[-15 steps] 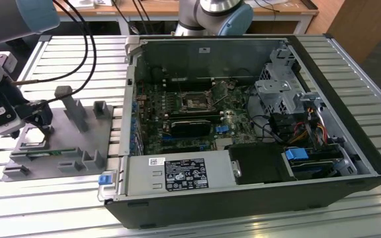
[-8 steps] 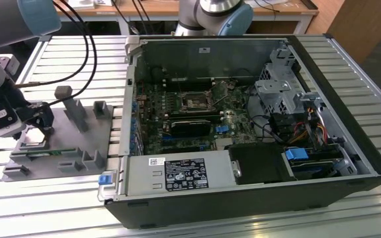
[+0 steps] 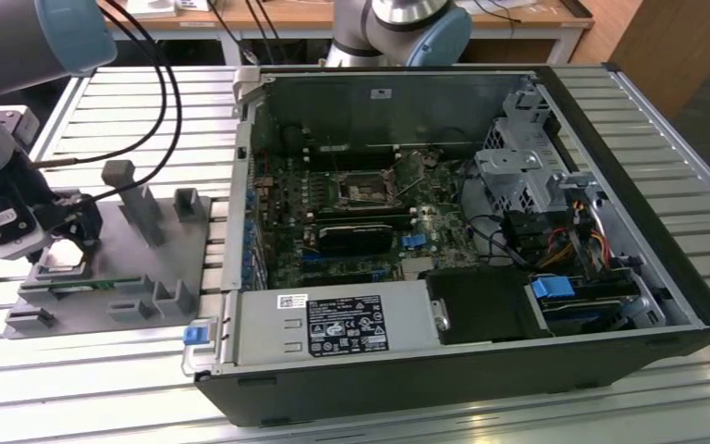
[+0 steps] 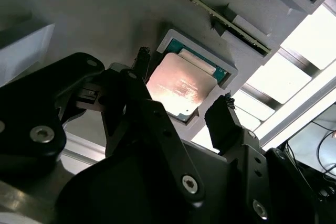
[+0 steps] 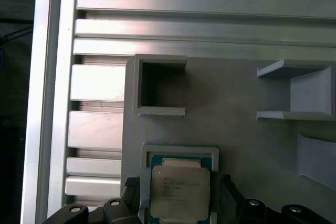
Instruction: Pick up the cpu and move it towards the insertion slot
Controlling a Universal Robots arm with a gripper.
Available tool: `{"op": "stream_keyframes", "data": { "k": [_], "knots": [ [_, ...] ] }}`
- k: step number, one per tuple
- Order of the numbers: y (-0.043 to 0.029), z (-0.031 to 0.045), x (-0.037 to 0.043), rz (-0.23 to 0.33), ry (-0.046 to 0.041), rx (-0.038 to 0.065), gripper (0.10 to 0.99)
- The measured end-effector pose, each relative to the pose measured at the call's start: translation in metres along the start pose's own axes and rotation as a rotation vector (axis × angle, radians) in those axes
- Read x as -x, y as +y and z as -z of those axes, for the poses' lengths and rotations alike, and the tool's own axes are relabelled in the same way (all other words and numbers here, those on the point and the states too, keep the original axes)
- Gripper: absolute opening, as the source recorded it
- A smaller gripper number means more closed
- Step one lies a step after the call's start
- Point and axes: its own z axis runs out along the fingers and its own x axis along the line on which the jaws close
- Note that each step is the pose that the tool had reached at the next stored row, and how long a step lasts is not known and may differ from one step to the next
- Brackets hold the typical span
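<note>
Grey plastic makes up the tray, which lies on the slatted aluminium tabletop at the exterior view's left, just beside the open computer case. The gripper hangs low over the tray's near-left part.

In both wrist views the cpu lies flat in a shallow square pocket with a raised pale rim. Its silvery top faces up and a thin teal edge shows around it. The fingers are apart, one on each of two opposite sides of the chip, down near the level of the pocket rim. Whether the pads touch the chip cannot be told.

Other holders rise from the same tray. In the first wrist view a small walled square compartment stands beyond the pocket, and a bracket-shaped holder stands off to one side. A narrow green memory stick sits on edge in a slot of the tray, near the cpu pocket.

Inside the case lies the green motherboard. The insertion slot is a square metal frame with a dark centre, near the middle of the board and well apart from the tray and the gripper. A long black block lies just beside it on the board. A silver labelled box fills the case's near corner.
</note>
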Motion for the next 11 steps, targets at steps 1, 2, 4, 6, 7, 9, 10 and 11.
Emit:
{"op": "stream_keyframes", "data": {
  "k": [1,2,4,6,7,9,10,11],
  "knots": [
    [0.0000,0.0000,0.0000,0.000,0.0000,0.000,0.706],
    [0.0000,-0.0001,0.0001,0.000,0.0000,0.000,0.706],
    [0.0000,-0.0002,0.0001,0.000,-0.0002,0.000,0.690],
    [0.0000,-0.0003,0.0001,0.000,-0.0002,0.000,0.627],
    [0.0000,-0.0003,0.0001,0.000,-0.0001,0.000,0.627],
    [0.0000,-0.0004,0.0001,0.000,-0.0002,0.000,0.557],
    [0.0000,-0.0004,0.0001,0.000,-0.0003,0.000,0.557],
    [0.0000,-0.0004,0.0001,0.000,-0.0004,0.000,0.557]
  ]
}}
